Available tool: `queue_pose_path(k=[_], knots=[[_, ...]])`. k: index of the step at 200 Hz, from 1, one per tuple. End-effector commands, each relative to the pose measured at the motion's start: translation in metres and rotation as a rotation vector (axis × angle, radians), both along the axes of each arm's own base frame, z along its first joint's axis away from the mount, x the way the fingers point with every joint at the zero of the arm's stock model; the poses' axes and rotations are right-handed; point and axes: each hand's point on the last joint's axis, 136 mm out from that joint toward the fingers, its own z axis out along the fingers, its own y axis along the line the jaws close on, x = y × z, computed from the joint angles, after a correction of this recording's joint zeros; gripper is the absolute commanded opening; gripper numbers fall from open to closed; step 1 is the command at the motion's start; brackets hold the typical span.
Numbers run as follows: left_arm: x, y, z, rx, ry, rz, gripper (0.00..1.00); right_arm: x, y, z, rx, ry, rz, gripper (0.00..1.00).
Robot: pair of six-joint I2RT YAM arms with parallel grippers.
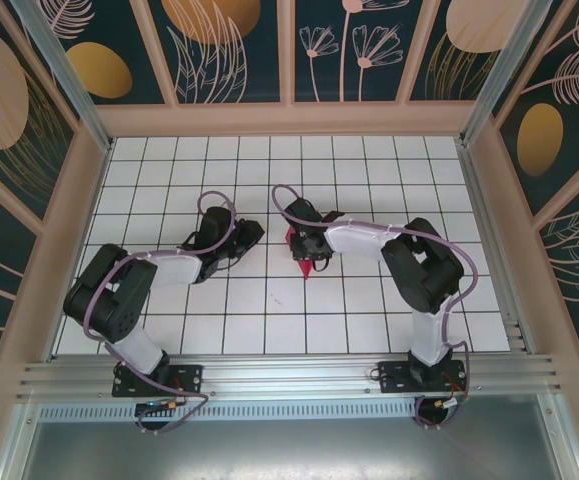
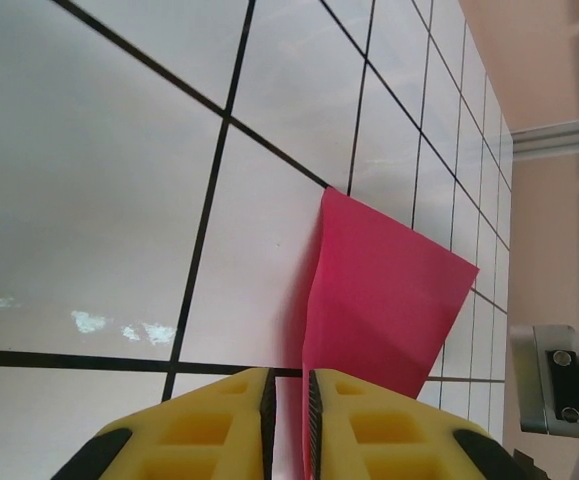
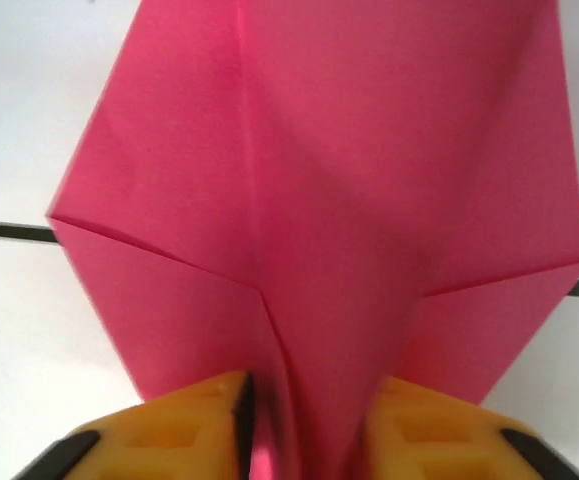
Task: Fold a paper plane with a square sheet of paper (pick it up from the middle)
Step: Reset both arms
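Note:
The magenta-pink paper (image 1: pixel 304 257) is folded into a pointed, kite-like shape and lies near the table's middle. In the right wrist view the paper (image 3: pixel 319 200) spreads wide, with a centre ridge running down between my right gripper's (image 3: pixel 304 385) yellow fingers. Those jaws stand apart and a dark gap shows beside the left pad. My right gripper (image 1: pixel 306 247) sits over the paper's top. My left gripper (image 1: pixel 256 233) is just left of it. In the left wrist view the left gripper (image 2: pixel 289 375) keeps a narrow gap, and the paper's (image 2: pixel 389 290) edge lies beside the right pad.
The table (image 1: pixel 239 330) is white tile with black grid lines, closed in by wooden walls (image 1: pixel 79 200) on three sides. An aluminium rail (image 1: pixel 289 375) runs along the near edge by the arm bases. A grey metal part (image 2: pixel 554 380) shows at the right of the left wrist view.

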Motion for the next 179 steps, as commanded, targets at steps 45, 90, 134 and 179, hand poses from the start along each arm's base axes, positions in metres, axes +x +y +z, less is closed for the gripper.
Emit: queue_pose_path(k=[45, 90, 134, 179], knots=[[0.008, 0.011, 0.038, 0.091, -0.118, 0.011, 0.22, 0.017, -0.010, 0.103, 0.056, -0.203, -0.007, 0.59], [0.009, 0.040, 0.076, 0.218, -0.272, 0.083, 0.25, 0.034, -0.070, 0.212, 0.001, -0.577, -0.176, 0.81], [0.001, 0.113, 0.109, 0.564, -0.434, 0.292, 0.65, 0.046, -0.215, 0.237, -0.172, -0.838, -0.522, 0.86], [-0.004, 0.201, 0.104, 0.918, -0.372, 0.490, 0.98, 0.041, -0.297, 0.162, -0.136, -0.845, -0.580, 0.89]])
